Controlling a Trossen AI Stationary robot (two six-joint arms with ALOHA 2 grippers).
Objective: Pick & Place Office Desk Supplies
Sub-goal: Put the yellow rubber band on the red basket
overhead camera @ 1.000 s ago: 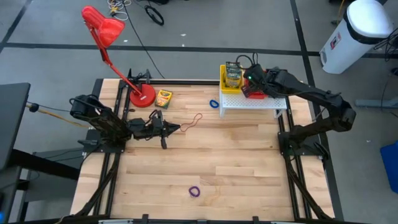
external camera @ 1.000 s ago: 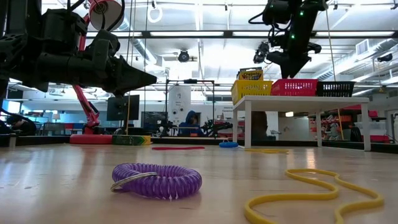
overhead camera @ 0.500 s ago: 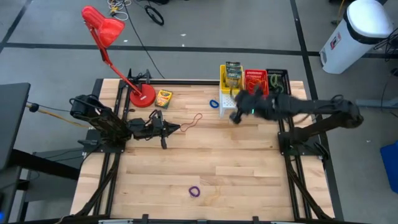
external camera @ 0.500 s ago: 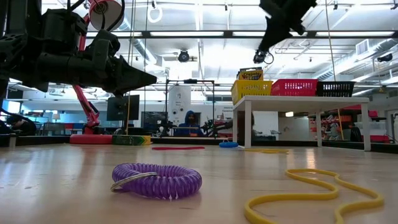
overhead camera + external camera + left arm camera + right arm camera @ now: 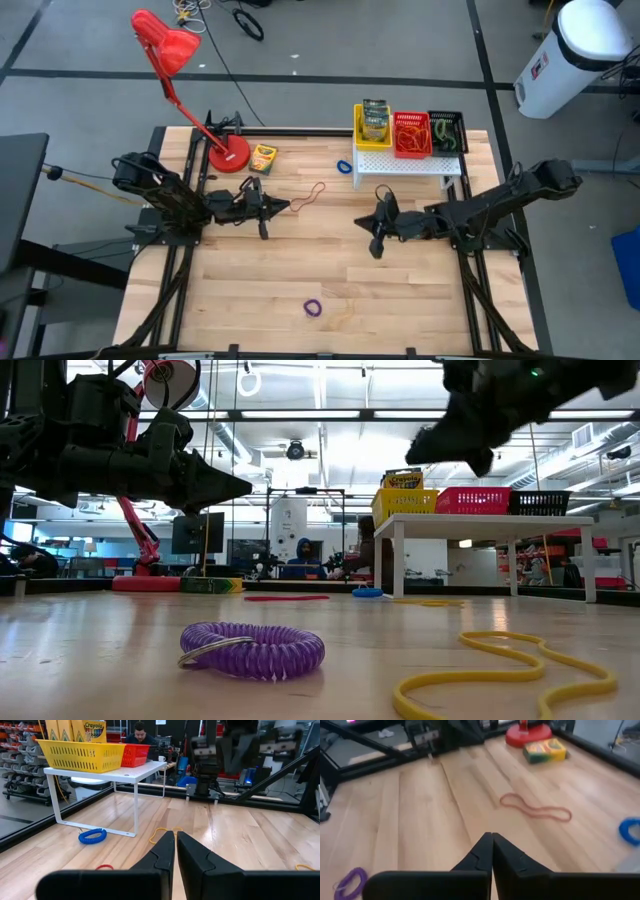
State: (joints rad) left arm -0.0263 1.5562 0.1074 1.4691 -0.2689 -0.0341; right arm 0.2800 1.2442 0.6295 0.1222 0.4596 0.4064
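Observation:
My right gripper [image 5: 366, 223] hovers shut and empty above the middle of the table, pointing toward its left side; it shows in the low view [image 5: 425, 448] and in its own wrist view [image 5: 492, 838]. My left gripper [image 5: 288, 206] waits shut and empty at the left. A crayon box [image 5: 263, 157] lies flat by the lamp base. More crayon boxes [image 5: 374, 118] stand in the yellow basket [image 5: 362, 140] on a white shelf [image 5: 405, 164], beside the red basket [image 5: 411, 133] and the black basket [image 5: 447, 132]. A red rubber band [image 5: 310, 194] lies on the table.
A red desk lamp [image 5: 228, 154] stands at the far left. A blue coil [image 5: 344, 166] lies by the shelf's leg, a purple coil [image 5: 313, 308] near the front edge and a yellow band [image 5: 500, 665] beside it. People sit in the room behind [image 5: 141, 731].
My right gripper has swung away from above the red basket on the shelf, going toward the table's near edge and a little left, and down. It has tipped from pointing down to pointing at a slant across the table. Baskets and bands lie as before.

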